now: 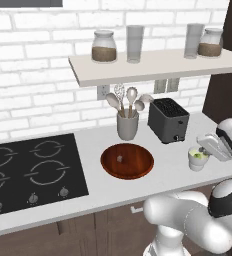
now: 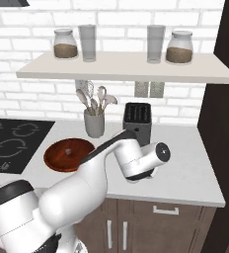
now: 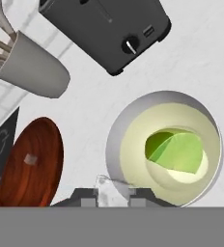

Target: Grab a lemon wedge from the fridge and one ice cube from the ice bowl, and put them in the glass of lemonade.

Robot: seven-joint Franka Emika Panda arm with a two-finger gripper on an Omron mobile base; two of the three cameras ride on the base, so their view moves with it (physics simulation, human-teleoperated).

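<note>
The lemon wedge (image 3: 174,152) lies inside the cup (image 3: 115,144) of pale lemonade, at three o'clock from the wooden bowl (image 1: 108,161) on the counter (image 1: 168,165). A small ice cube (image 3: 104,182), faint and hard to make out, sits clasped between the fingertips of the gripper (image 3: 111,192) at the cup's rim. Another cube (image 3: 30,158) rests in the bowl. The toaster (image 3: 104,29) is cut off at twelve o'clock.

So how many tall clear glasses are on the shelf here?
2. One glass stands on the shelf just right of the left jar; the other glass stands just left of the right jar. None looks hidden.
</note>
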